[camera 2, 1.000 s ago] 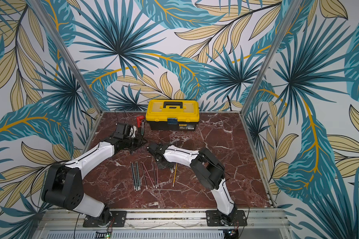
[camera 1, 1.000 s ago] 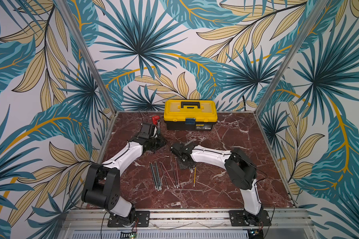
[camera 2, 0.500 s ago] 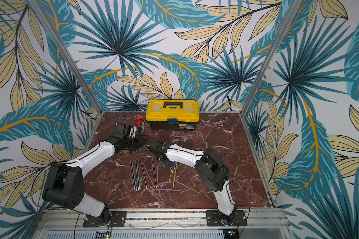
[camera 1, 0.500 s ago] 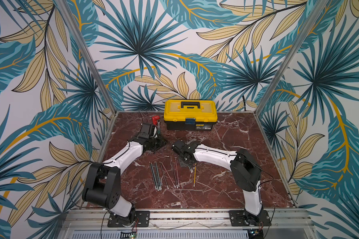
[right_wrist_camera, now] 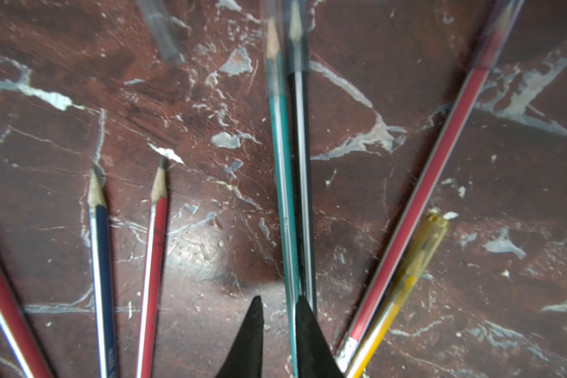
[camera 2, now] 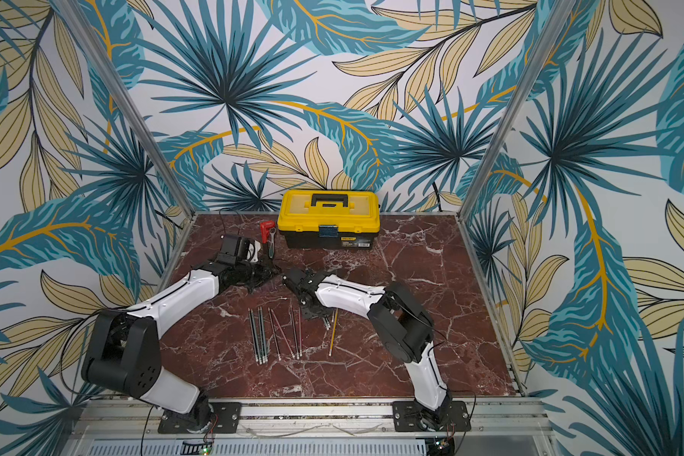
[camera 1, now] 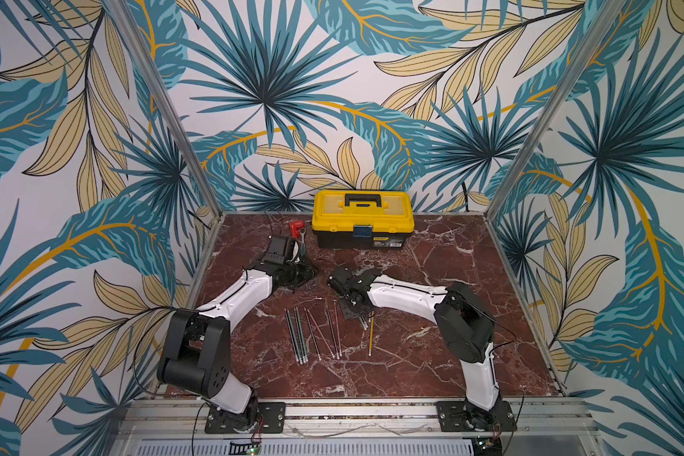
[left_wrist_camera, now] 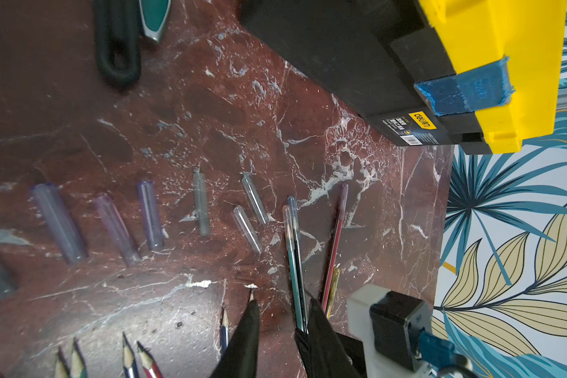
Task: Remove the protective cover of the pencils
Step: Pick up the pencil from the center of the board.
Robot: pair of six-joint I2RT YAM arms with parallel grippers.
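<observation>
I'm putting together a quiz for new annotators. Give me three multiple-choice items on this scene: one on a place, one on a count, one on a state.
1. The yellow toolbox stands:
A) between the arm bases
B) at the table's rear edge
C) on top of the pencils

2. How many of the pencils are yellow?
A) none
B) three
C) one

3. The yellow pencil's tip is:
A) capped
B) bare
C) snapped off

Key:
1. B, because it sits at the far edge in both top views.
2. C, because a single yellow shaft lies in the row.
3. A, because a translucent cap sheathes the tip in the right wrist view.
</observation>
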